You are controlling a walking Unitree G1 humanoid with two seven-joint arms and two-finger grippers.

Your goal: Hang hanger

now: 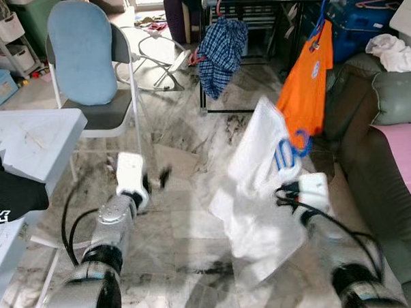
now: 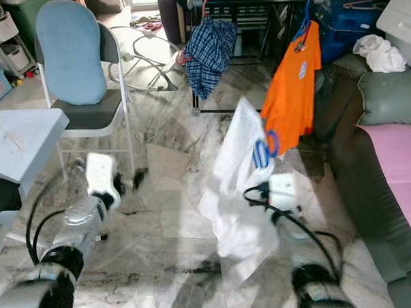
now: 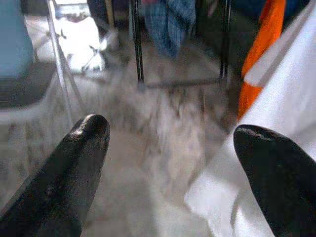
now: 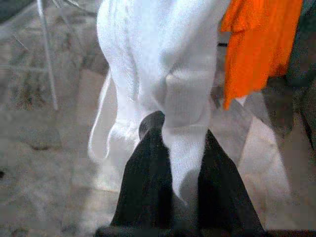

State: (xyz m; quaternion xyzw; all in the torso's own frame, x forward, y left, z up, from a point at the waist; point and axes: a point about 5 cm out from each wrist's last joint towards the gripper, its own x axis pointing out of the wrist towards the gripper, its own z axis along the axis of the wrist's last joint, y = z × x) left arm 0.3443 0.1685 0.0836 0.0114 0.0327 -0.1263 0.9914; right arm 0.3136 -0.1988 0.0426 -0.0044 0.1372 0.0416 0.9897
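Note:
A white garment on a blue hanger hangs in the air in front of me, its hook poking out at the top right. My right gripper is shut on a fold of this white cloth just below the hanger; the cloth hides the hanger's body. My left gripper is held out low over the floor, left of the garment, open and holding nothing. Beyond stands a dark drying rack with an orange shirt on a blue hanger and a blue plaid shirt.
A folding chair with a blue cushion stands at the back left. A white table is at my near left. A dark sofa with a pink cover runs along the right. Marble floor lies between me and the rack.

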